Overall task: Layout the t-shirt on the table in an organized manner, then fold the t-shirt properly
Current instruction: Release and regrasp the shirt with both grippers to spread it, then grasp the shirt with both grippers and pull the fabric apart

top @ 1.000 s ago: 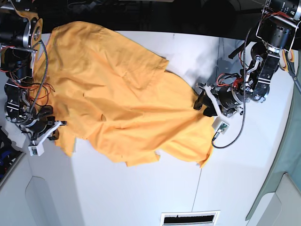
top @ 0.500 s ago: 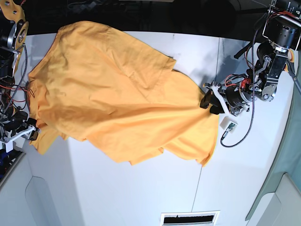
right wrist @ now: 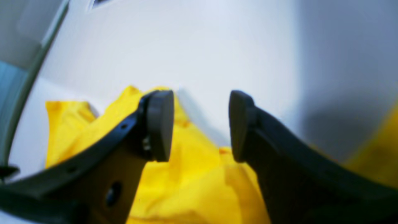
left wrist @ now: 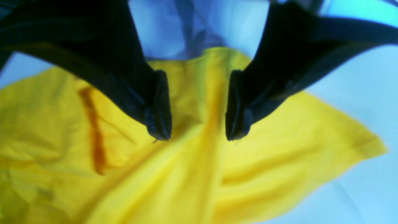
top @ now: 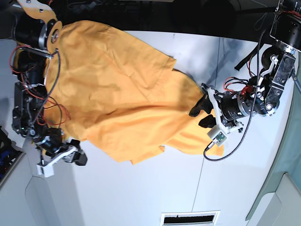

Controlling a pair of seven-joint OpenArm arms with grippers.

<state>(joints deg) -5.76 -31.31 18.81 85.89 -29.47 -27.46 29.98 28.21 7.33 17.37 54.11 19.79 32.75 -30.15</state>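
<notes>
The orange-yellow t-shirt (top: 122, 94) lies crumpled and spread across the far half of the white table (top: 141, 188). My left gripper (top: 200, 115) hangs over the shirt's right end. In the left wrist view (left wrist: 197, 135) its jaws stand apart, with a ridge of the t-shirt (left wrist: 186, 180) running under the gap. My right gripper (top: 75, 153) sits just off the shirt's lower left edge. In the right wrist view (right wrist: 200, 124) it is open and empty, with the t-shirt (right wrist: 192, 186) below it and bare table (right wrist: 217, 46) beyond.
A vent slot (top: 190, 218) sits at the table's near edge, and a thin seam line (top: 200, 183) runs up from it. A grey-green cloth (top: 282, 179) hangs at the right border. The table's left edge lies close to my right arm.
My right gripper has let go of the shirt's left corner and moved right, off the cloth. My left gripper has moved left over the shirt's right end, and its jaws still stand apart.
</notes>
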